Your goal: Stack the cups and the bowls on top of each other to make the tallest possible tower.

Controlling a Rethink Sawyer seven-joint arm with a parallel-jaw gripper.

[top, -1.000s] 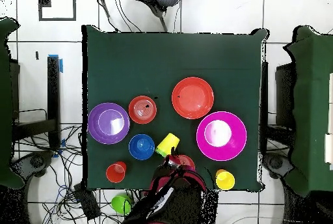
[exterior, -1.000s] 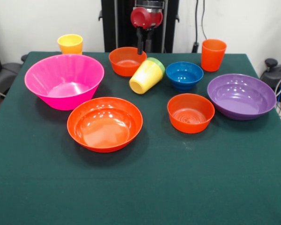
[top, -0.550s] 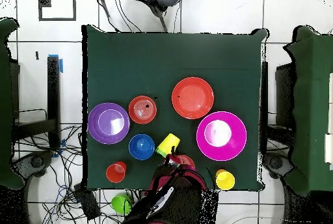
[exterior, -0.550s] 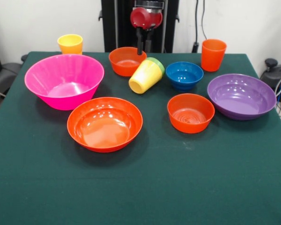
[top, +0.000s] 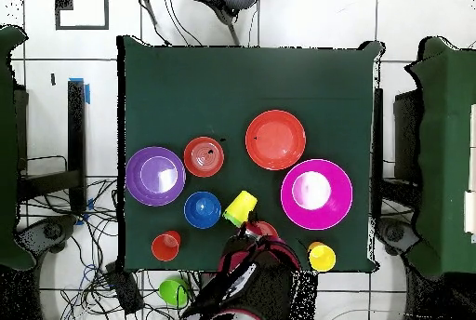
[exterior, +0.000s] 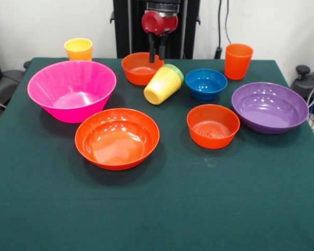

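Since no tower stood yet, we hung our gripper (exterior: 157, 52) above the nested cups (exterior: 164, 83) (tipped sideways on the desk (exterior: 199, 209)), jaws parted, empty.

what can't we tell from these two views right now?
- Green cup: mostly hidden inside the tilted yellow cup.
- The back orange bowl overhead: largely under the arm.
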